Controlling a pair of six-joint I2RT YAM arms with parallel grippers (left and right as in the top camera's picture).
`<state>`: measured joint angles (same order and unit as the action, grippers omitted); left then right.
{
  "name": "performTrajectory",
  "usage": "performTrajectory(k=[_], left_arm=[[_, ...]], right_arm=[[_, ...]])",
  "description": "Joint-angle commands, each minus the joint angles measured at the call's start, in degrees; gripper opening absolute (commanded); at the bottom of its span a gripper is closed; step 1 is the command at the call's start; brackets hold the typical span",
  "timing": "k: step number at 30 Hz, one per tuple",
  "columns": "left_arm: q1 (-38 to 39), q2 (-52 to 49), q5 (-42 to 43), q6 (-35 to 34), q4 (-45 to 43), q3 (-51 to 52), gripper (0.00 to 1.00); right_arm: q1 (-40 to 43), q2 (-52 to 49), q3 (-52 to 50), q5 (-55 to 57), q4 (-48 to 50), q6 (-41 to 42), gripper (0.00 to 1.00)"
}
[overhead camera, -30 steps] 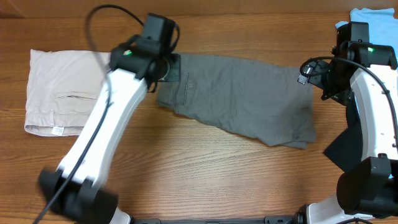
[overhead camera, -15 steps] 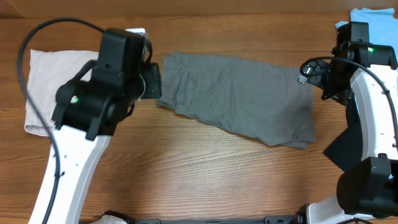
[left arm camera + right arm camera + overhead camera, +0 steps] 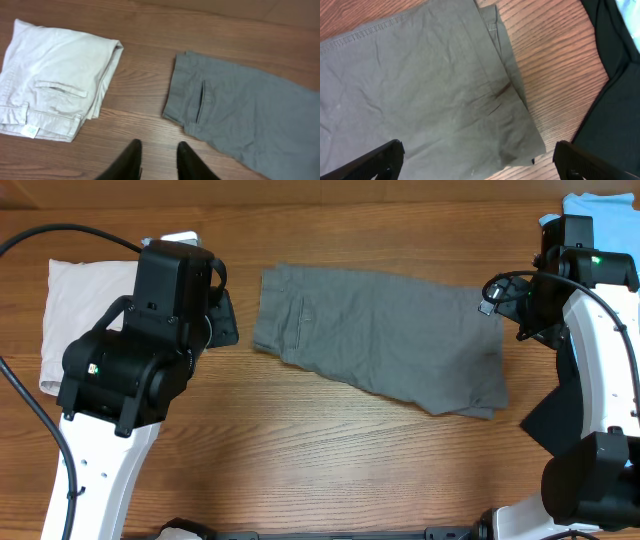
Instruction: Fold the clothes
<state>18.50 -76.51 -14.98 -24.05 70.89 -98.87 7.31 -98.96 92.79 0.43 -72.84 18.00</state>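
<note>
The dark grey shorts lie flat across the middle of the table, with the waistband and slit pocket at their left end. They also show in the left wrist view and the right wrist view. My left gripper is open and empty above bare wood, just left of the waistband; its fingertips are apart. My right gripper hovers over the shorts' right end, its jaws wide open and empty.
Folded pale beige shorts with a white tag lie at the far left. A light-blue shirt is at the back right corner. A black cloth lies by the right arm's base and shows in the right wrist view.
My left arm has pulled back from the shorts' left edge, leftward and toward the front, and holds nothing. The waistband now lies flat. The right arm has not moved.
</note>
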Motion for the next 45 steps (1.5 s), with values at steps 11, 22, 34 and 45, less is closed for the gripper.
performTrajectory(k=[11,22,34,45], left_arm=[[-0.48,-4.07,-1.49,-1.9,-0.79,-0.7,0.49],[-0.48,-4.85,-1.51,-1.9,-1.07,-0.72,0.42],[-0.48,-4.85,-1.51,-1.88,-1.05,-0.7,0.5],[-0.48,-4.85,-1.51,-1.88,-1.01,-0.7,0.59]], right_arm=[[-0.07,-0.09,0.13,0.59,0.39,0.04,1.0],[-0.07,-0.09,0.13,0.59,0.39,0.04,1.0],[-0.07,-0.09,0.13,0.59,0.42,0.04,1.0],[-0.07,-0.09,0.13,0.59,0.39,0.04,1.0]])
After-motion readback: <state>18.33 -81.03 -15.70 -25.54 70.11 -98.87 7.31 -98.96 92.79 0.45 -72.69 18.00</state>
